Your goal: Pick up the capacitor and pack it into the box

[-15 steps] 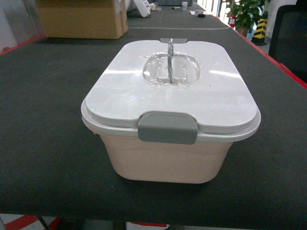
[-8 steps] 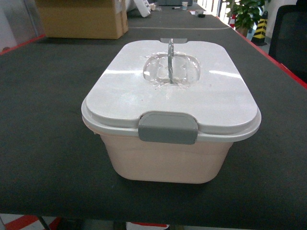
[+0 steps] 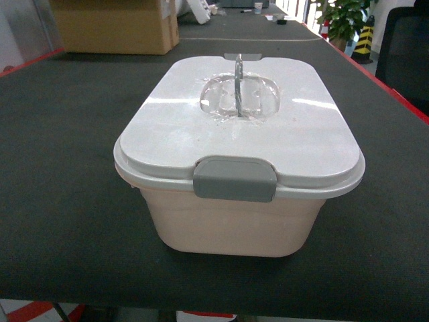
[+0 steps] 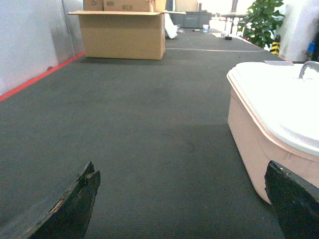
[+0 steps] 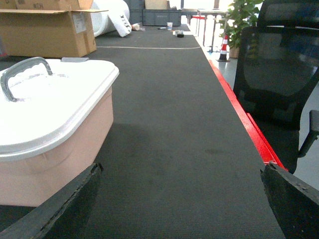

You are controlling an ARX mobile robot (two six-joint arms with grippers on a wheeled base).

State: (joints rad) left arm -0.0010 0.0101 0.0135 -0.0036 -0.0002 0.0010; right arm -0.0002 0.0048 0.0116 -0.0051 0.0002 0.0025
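centrally, the pale pink box is sitting on the dark table mat, white lid seated and grey front latch down. the left gripper and right gripper are resting low beside it, jaws spread wide, gripping nothing. no capacitor is showing.

Only the fingertips of the robot show, at the bottom corners of the two wrist views. The left gripper has two black fingers, matte and wedge-shaped, with a chipped, worn edge showing pale flecks. The right gripper has matching black fingers with similarly rough, scuffed edges.
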